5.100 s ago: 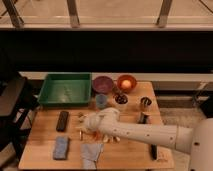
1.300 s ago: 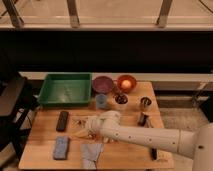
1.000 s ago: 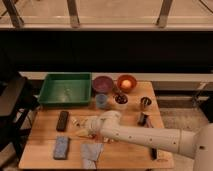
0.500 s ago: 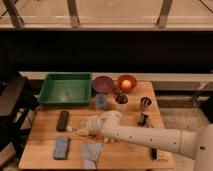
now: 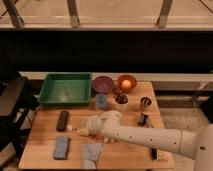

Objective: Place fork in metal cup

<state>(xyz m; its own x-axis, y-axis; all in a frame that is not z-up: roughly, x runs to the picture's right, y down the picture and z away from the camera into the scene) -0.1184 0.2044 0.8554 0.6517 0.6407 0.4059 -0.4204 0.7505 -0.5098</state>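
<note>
One claw (image 5: 89,126) low over the table, two bowls, three cups, one green tray

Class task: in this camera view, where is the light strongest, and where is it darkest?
Camera view: brightest on the pale strip at the top; darkest in the black band below it; the wooden table is warmly, evenly lit; the tool, low over the table's left-middle, catches light.
</note>
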